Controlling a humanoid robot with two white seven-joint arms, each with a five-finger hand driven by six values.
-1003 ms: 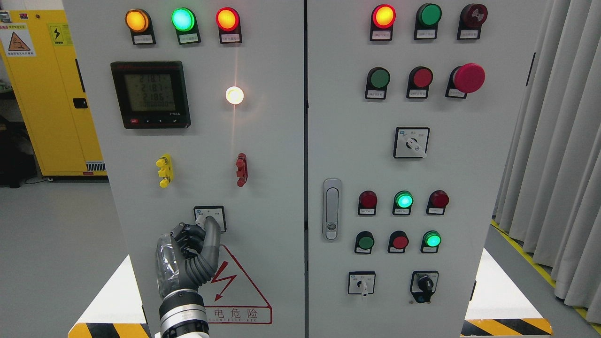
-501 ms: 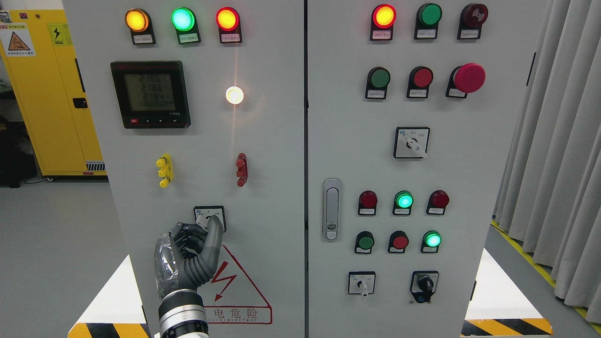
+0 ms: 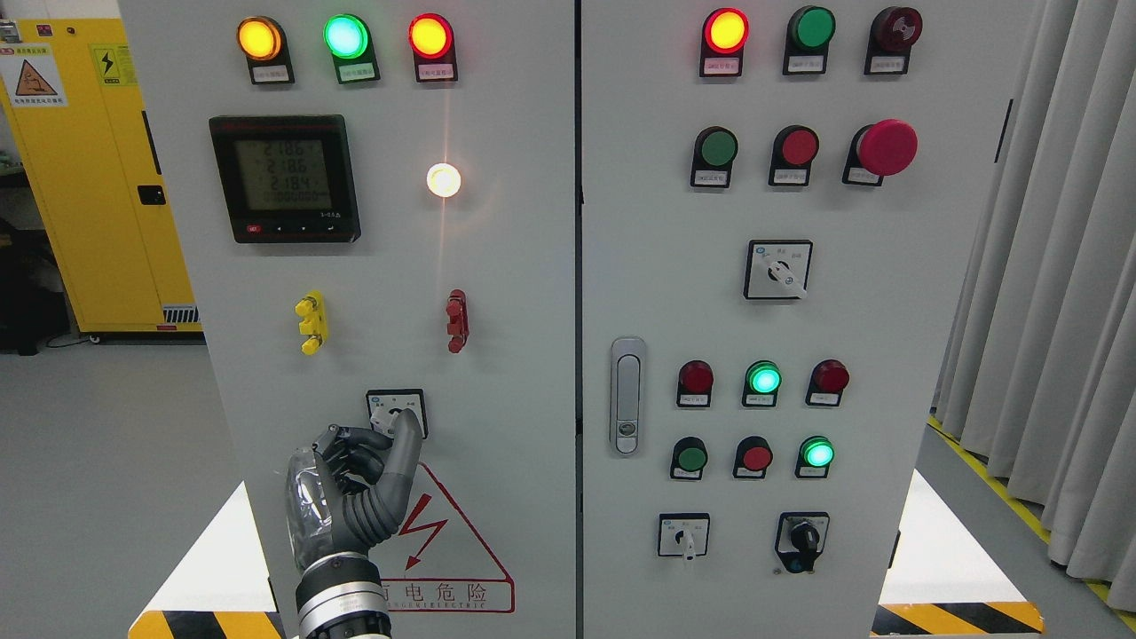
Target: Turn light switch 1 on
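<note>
A small rotary selector switch (image 3: pixel 396 411) with a white plate sits low on the left cabinet door (image 3: pixel 497 266). My left hand (image 3: pixel 373 444) comes up from the bottom edge just below it. One long finger (image 3: pixel 406 439) stands straight up, its tip over the plate's lower right corner and hiding part of the knob. The other fingers are curled to the left of that and hold nothing. Higher on the same door a round white lamp (image 3: pixel 444 180) glows. My right arm does not show.
Above the switch are yellow (image 3: pixel 311 322) and red (image 3: pixel 456 320) handles, a digital meter (image 3: pixel 285 177) and three lit indicator lamps. The right door (image 3: pixel 905 311) carries buttons, lamps, selector switches and a latch (image 3: pixel 627 395). A yellow cabinet (image 3: pixel 89 177) stands back left, curtains at right.
My left hand has barely moved, its raised finger still over the switch knob. The white lamp stays lit throughout.
</note>
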